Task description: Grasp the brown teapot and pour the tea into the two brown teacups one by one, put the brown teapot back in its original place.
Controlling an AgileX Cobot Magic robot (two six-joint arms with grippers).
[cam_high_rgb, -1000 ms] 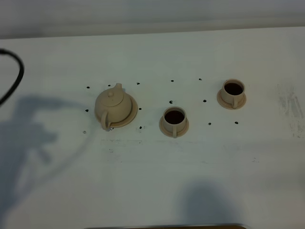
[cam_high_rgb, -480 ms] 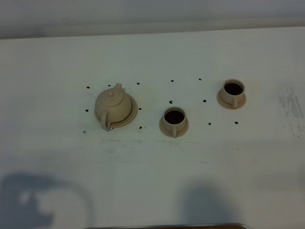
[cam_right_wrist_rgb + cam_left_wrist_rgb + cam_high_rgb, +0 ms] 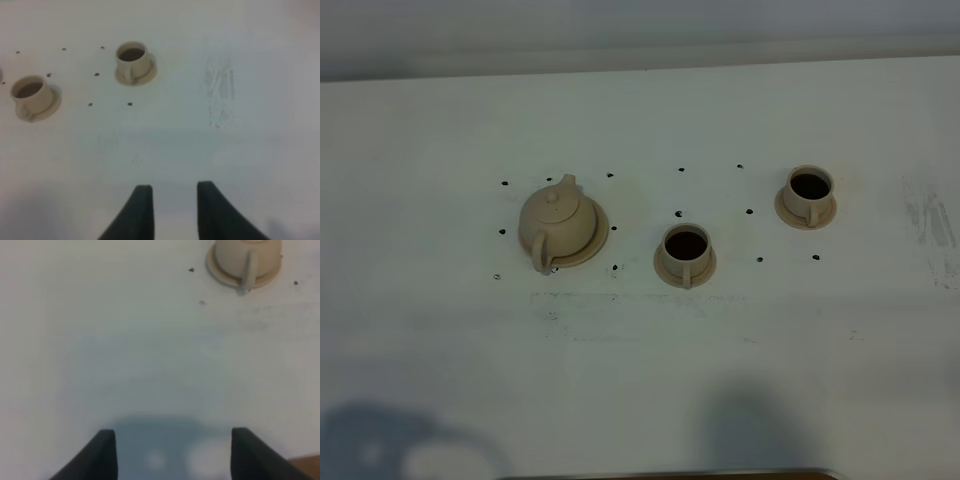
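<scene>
The brown teapot (image 3: 557, 222) stands upright with its lid on, resting on its wide saucer, the original place (image 3: 599, 243), left of centre. The two brown teacups sit on small saucers, one in the middle (image 3: 685, 250) and one further right (image 3: 809, 191); both hold dark tea. Neither gripper shows in the exterior high view. The left wrist view shows my left gripper (image 3: 172, 440) open and empty over bare table, well short of the teapot (image 3: 246, 255). My right gripper (image 3: 174, 187) has its fingers a narrow gap apart, nothing between them, far from both cups (image 3: 133, 60) (image 3: 31, 92).
Small black dots (image 3: 681, 214) mark the white table (image 3: 640, 340) around the tea set. A scuffed patch (image 3: 930, 225) lies at the right. A brown edge (image 3: 720, 474) runs along the near side. Arm shadows fall on the near part of the table.
The left arm's shadow has slid from the left side down to the near left corner, and a black cable has left the view. Teapot and cups have not moved.
</scene>
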